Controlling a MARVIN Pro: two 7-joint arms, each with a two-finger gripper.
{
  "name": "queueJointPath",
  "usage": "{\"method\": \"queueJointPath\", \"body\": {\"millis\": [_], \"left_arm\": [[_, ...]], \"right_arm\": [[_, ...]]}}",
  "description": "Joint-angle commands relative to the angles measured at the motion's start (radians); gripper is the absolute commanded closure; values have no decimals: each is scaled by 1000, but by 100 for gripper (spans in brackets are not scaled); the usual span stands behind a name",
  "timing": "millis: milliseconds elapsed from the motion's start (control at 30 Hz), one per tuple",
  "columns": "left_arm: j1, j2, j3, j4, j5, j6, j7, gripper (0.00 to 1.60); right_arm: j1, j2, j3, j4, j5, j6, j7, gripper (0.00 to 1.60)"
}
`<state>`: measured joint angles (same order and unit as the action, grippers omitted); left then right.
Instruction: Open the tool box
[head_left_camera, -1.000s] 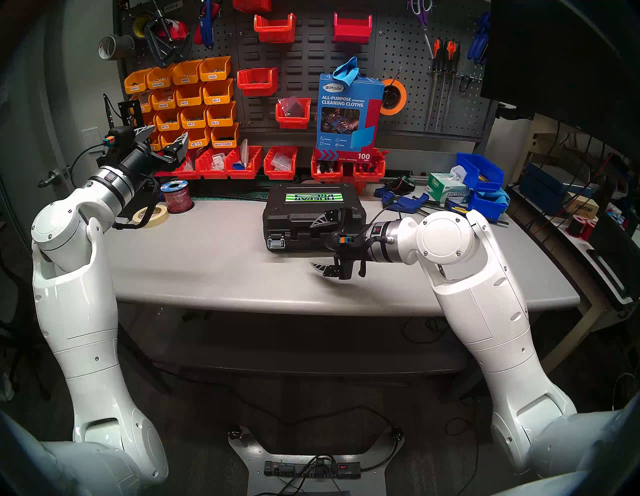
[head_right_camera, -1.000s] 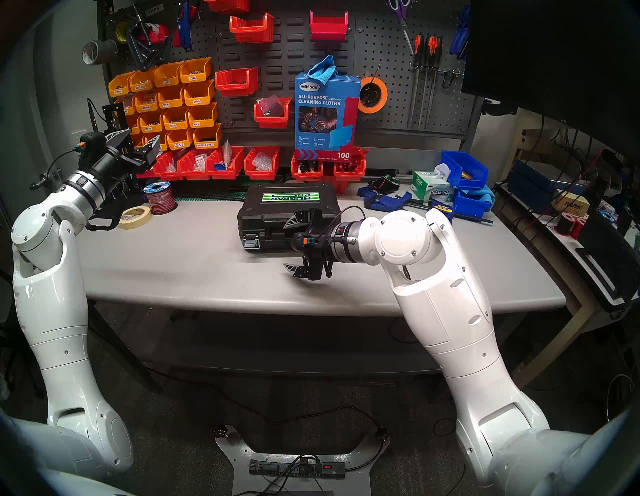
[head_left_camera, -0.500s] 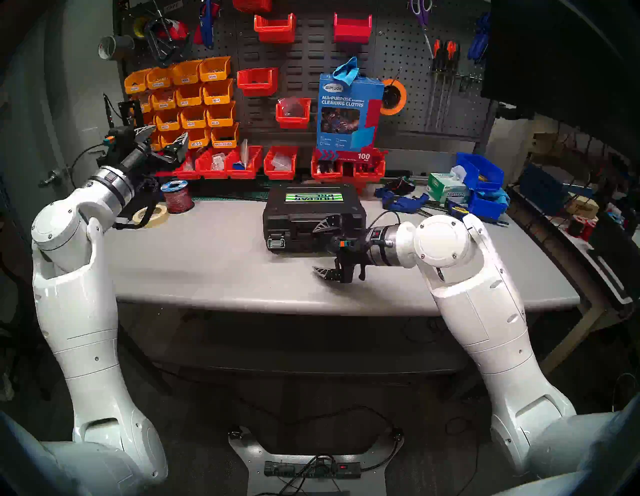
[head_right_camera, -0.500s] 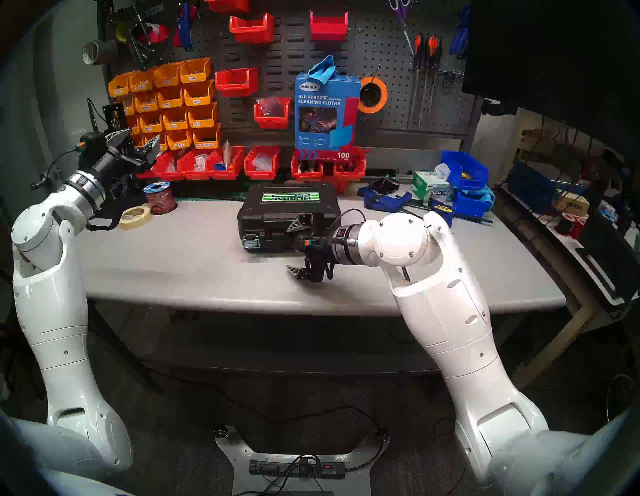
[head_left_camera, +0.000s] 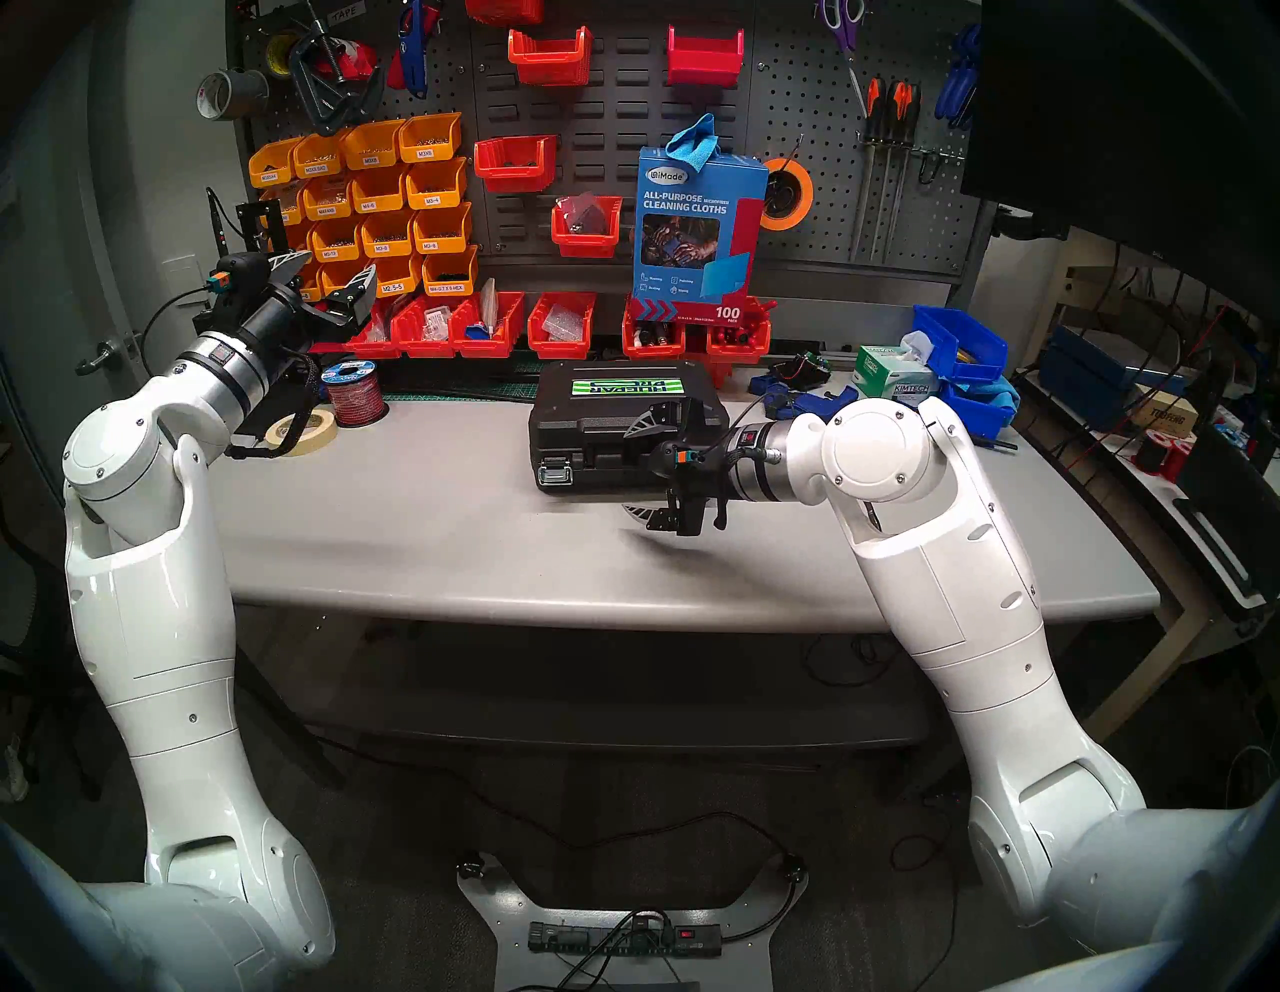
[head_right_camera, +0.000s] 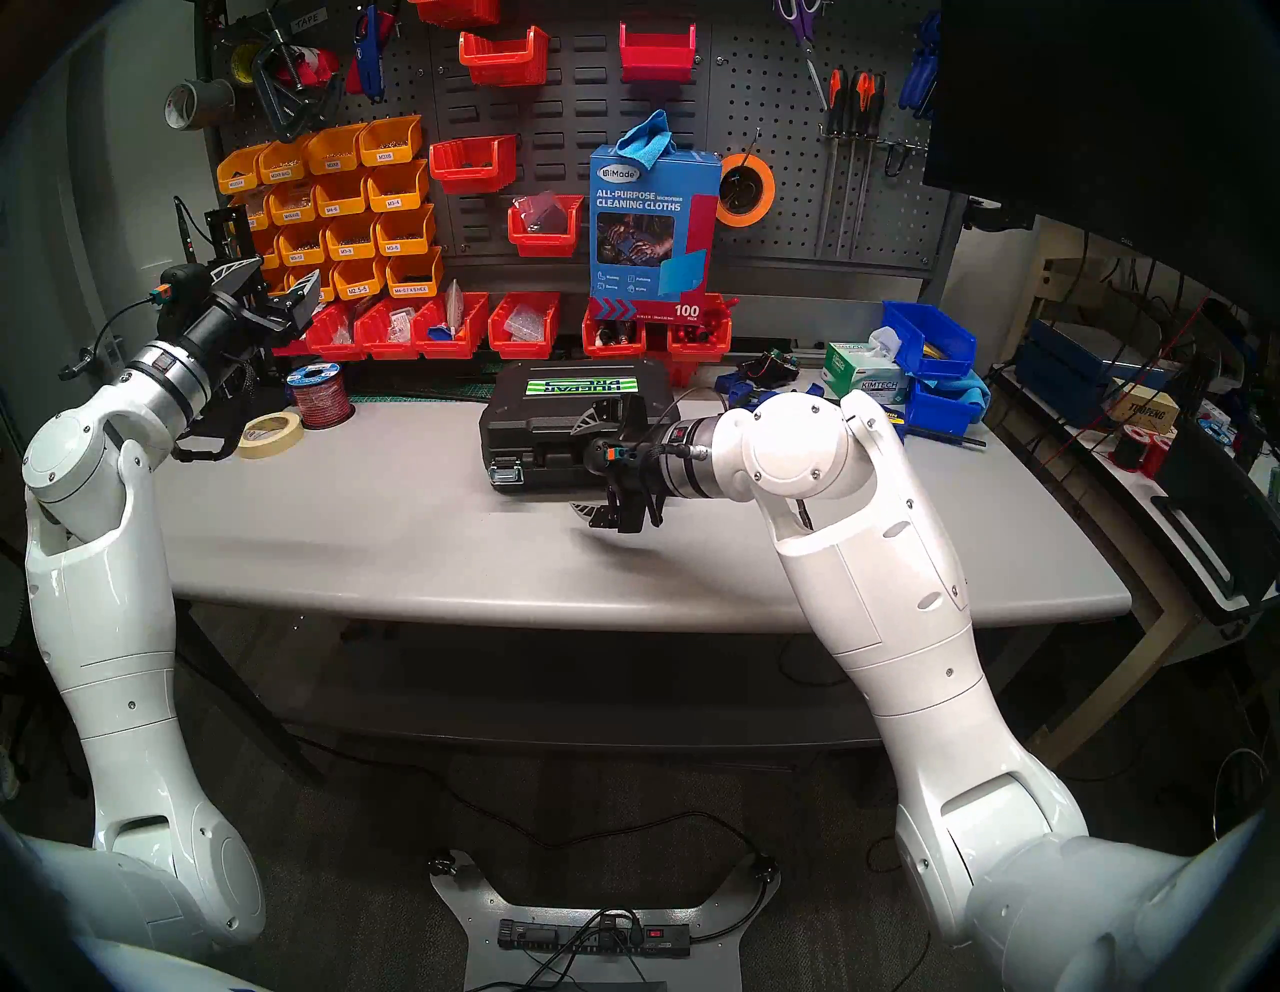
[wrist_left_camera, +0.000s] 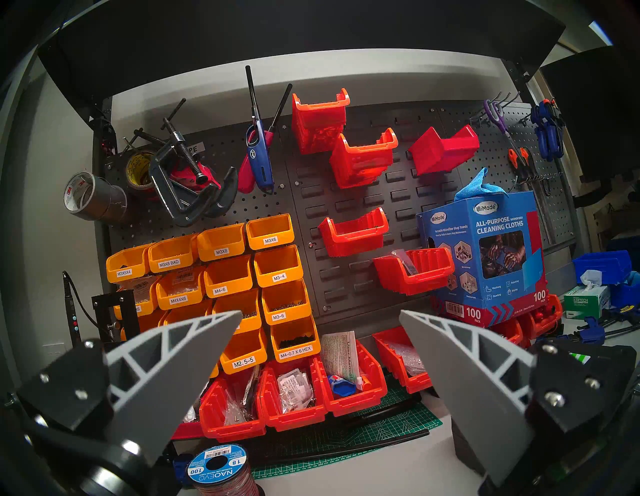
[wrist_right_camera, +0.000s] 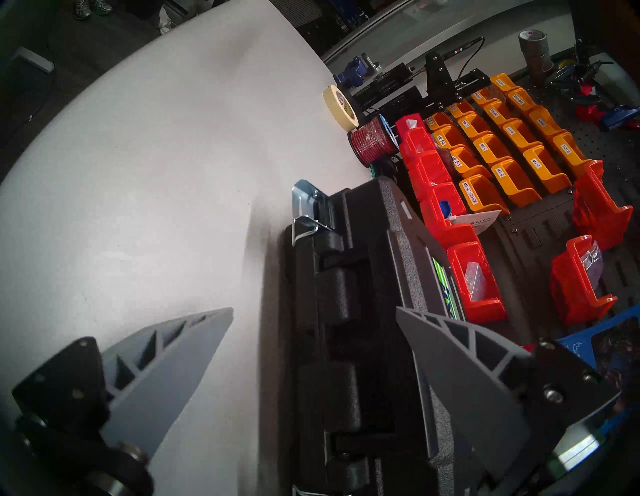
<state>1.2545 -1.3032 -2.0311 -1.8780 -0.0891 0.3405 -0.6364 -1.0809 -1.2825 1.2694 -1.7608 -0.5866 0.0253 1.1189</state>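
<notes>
Bare table (head_left_camera: 429, 526) before the tool box (head_left_camera: 589, 422), red bins (head_left_camera: 561, 325) close behind, right gripper (head_left_camera: 641, 471) astride its front.

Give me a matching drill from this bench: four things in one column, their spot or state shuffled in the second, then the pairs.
Things:
1. tool box
2. left gripper
3. masking tape roll
4. right gripper

Place or state:
A. open, raised in front of the orange bins
B. lying flat on the table beside the red wire spool
C. open, fingers straddling the case's front edge
D. lid down, mid-table

Pairs: 1-D, 2-A, 3-B, 4-C
</notes>
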Motion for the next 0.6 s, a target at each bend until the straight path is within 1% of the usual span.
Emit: {"method": "queueJointPath", "body": {"millis": [0,200,567], "left_arm": [[-8,1,-3,-10,-6,-2,-2,0],[-7,1,-2,-10,-7,-2,-1,0],[-6,3,-1,-10,-9,-2,0,0]], "right_arm": [[47,-11,4,-12,3,-2,5,0],[56,-16,2,1,-1,-3,8,0],[85,-29,-29,94,-47,-30,-15,0]]}}
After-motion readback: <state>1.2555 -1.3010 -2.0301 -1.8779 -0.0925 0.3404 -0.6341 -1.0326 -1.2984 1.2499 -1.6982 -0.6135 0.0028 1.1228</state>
